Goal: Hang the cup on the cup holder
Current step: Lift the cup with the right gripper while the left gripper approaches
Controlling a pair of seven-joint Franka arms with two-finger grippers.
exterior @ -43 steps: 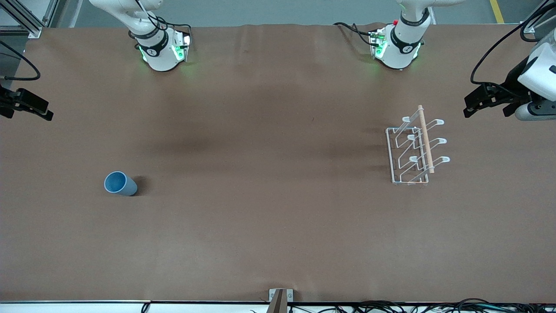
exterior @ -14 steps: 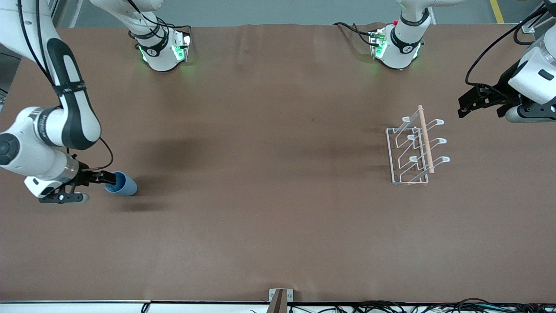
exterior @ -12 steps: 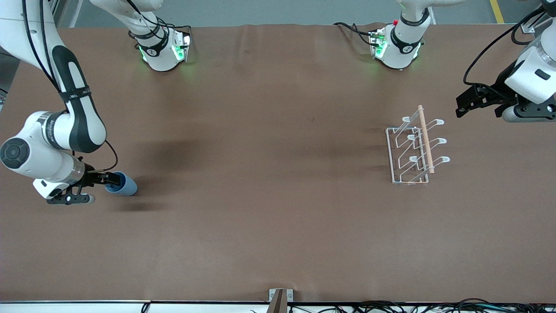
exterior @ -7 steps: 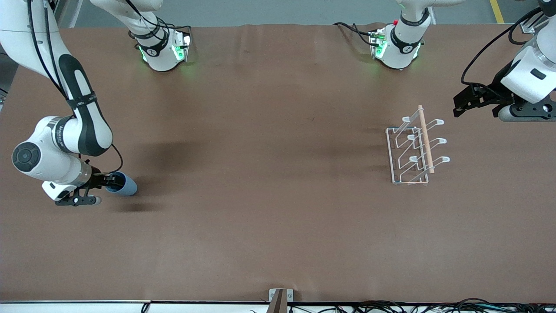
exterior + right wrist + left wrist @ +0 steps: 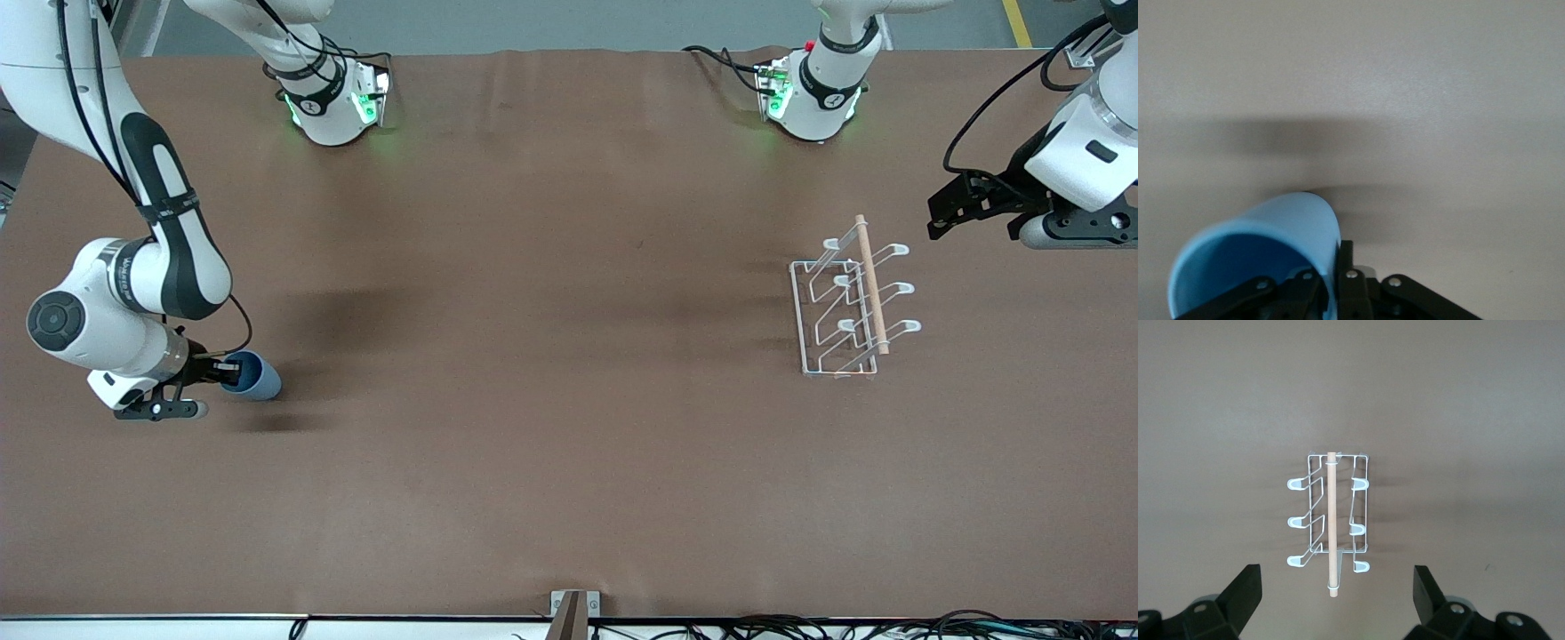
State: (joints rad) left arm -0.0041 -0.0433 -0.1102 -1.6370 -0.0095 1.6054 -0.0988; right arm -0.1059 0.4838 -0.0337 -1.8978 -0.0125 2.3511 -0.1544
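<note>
The light-blue cup [image 5: 256,378] stands upright on the brown table near the right arm's end, its mouth toward my right gripper [image 5: 228,369]. In the right wrist view the cup [image 5: 1285,230] has its rim wall pinched between my right gripper's [image 5: 1331,270] two fingers, one inside the mouth and one outside. The white wire cup holder [image 5: 845,307] with its wooden rod stands near the left arm's end. My left gripper [image 5: 949,212] is open and empty, in the air beside the holder. The left wrist view shows the holder [image 5: 1331,520] between its spread fingers [image 5: 1245,593].
The brown table cover [image 5: 551,356] spans the whole surface. The two arm bases [image 5: 333,102] stand along the edge farthest from the front camera. A small metal bracket [image 5: 574,609] sits at the nearest edge.
My right arm has swung in from the table's end and its fingers have closed onto the cup's rim. My left gripper has drifted slightly toward the cup holder. The cup has barely shifted.
</note>
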